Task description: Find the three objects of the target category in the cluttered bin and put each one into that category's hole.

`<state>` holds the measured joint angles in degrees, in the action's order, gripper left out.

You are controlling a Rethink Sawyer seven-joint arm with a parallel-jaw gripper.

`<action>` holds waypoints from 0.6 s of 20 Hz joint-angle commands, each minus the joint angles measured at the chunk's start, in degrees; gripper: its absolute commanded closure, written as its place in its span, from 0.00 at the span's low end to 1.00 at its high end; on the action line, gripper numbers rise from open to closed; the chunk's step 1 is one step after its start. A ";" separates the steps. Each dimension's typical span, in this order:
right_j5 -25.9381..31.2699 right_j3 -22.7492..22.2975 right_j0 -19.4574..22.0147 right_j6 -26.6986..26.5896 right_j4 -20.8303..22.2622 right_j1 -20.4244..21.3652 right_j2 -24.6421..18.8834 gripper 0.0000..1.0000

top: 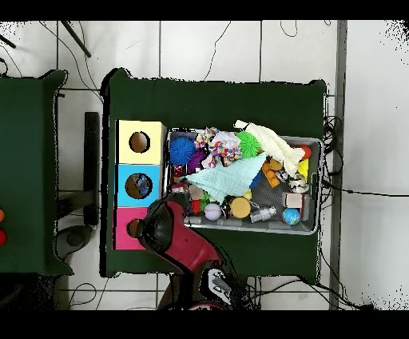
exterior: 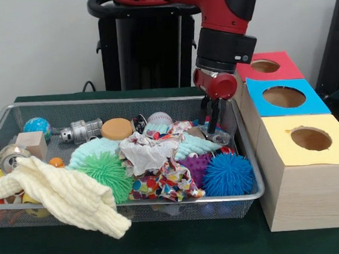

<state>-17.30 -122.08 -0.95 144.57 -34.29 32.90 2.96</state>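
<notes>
The wire mesh bin [exterior: 121, 99] holds a heap of clutter; it also shows in the overhead view [top: 319, 189]. My gripper [exterior: 211, 126] reaches down into the bin's right rear corner. Its fingers stand wide open, over a see-through crinkly plastic piece [exterior: 219, 137] that rests low on the heap. Another such piece shows inside the blue-panelled hole. The blue-panelled hole [exterior: 284, 97] lies just right of the gripper, in the middle of the three boxes, and shows in the overhead view [top: 138, 185]. There the arm's head [top: 169, 226] hides the gripper.
Red-panelled hole [exterior: 265, 66] behind, yellow-panelled hole [exterior: 311, 138] in front. In the bin: blue [exterior: 227, 174], green [exterior: 105, 169] and purple [exterior: 196, 163] spiky balls, patterned cloths [exterior: 162, 183], a silver can [exterior: 79, 131], a wooden block [exterior: 32, 142]. A cream cloth [exterior: 64, 195] hangs over the front rim.
</notes>
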 commanded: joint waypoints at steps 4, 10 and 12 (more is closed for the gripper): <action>-4.38 6.16 0.96 16.61 -3.45 -2.50 -5.80 0.00; -4.19 4.10 0.02 17.41 -4.22 -1.34 -5.81 0.00; -4.36 3.22 0.65 17.58 -3.29 -0.98 -5.93 0.00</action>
<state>-17.35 -121.98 -1.17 144.60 -34.56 32.71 1.03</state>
